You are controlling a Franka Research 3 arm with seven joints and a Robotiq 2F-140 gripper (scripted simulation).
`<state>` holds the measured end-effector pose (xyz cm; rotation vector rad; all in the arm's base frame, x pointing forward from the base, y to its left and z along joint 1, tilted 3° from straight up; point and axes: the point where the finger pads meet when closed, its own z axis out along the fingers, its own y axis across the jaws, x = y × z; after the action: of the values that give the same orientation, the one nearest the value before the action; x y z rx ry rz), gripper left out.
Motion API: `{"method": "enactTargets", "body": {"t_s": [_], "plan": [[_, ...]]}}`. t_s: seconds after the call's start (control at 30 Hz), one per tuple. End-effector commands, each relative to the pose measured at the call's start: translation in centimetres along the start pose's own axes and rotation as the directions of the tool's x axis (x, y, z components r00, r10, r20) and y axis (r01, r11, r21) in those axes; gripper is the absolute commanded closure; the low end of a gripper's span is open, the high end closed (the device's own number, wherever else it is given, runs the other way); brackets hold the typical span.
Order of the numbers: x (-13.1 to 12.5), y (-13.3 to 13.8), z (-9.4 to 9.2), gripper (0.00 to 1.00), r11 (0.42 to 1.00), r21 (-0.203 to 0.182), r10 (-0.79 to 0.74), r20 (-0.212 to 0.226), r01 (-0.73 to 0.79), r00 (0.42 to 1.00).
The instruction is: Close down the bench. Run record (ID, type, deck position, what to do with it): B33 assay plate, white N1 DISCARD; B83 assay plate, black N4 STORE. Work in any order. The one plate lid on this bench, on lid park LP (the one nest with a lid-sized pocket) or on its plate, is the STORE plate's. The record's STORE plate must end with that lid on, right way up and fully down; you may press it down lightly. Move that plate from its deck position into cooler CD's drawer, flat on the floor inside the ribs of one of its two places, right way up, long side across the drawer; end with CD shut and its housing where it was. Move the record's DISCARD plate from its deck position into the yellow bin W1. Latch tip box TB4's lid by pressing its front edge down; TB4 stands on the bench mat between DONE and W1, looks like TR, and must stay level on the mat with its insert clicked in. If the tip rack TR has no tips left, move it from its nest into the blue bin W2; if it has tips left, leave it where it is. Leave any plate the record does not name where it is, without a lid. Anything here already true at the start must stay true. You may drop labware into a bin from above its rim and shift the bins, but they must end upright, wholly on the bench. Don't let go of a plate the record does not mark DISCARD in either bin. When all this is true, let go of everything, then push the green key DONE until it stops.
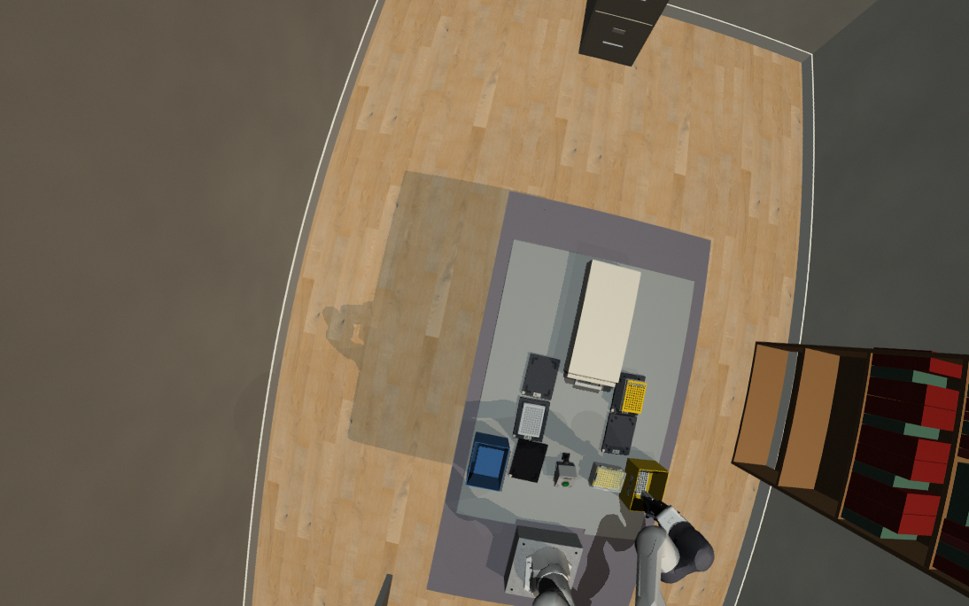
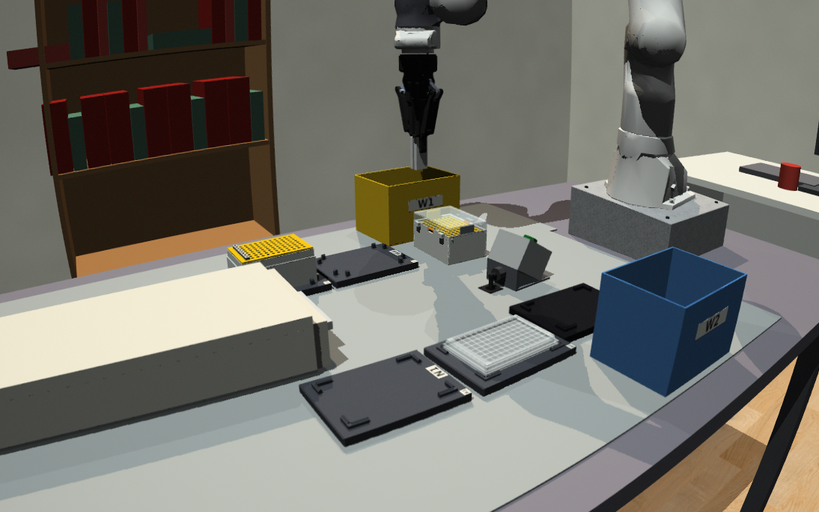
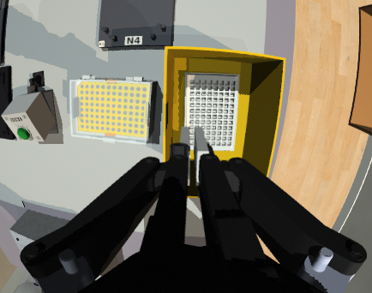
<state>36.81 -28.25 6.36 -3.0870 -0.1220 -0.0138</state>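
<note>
The white assay plate (image 3: 213, 110) lies flat on the floor of the yellow bin W1, and it also shows in the overhead view (image 1: 643, 477). My gripper (image 3: 191, 140) (image 2: 419, 156) hangs above the bin's near rim, shut and empty. Nest N1 (image 2: 384, 392) is bare, and nest N4 (image 3: 138, 2) is bare too. Tip box TB4 (image 2: 449, 232) stands beside W1 under its clear lid. Tip rack TR (image 2: 270, 249) shows a full yellow top. Cooler CD (image 2: 132, 346) looks shut. The black plate is not in sight.
A clear plate (image 2: 498, 341) sits on the nest next to N1. A black nest (image 2: 558, 308) beside it holds nothing. The blue bin W2 (image 2: 670, 315) stands at the bench's corner. The DONE key box (image 2: 519, 257) sits between TB4 and the black nest.
</note>
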Motion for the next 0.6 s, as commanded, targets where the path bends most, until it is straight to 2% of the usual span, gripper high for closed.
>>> {"method": "enactTargets", "body": {"t_s": [0.0,0.5,0.57], "plan": [[0.2,-0.6,-0.2,1.00,1.000,-0.002,-0.012,-0.005,0.012,1.000],[-0.1,-6.5,-1.2,1.00,1.000,-0.002,-0.012,-0.005,0.012,1.000],[-0.1,-6.5,-1.2,1.00,1.000,-0.002,-0.012,-0.005,0.012,1.000]]}}
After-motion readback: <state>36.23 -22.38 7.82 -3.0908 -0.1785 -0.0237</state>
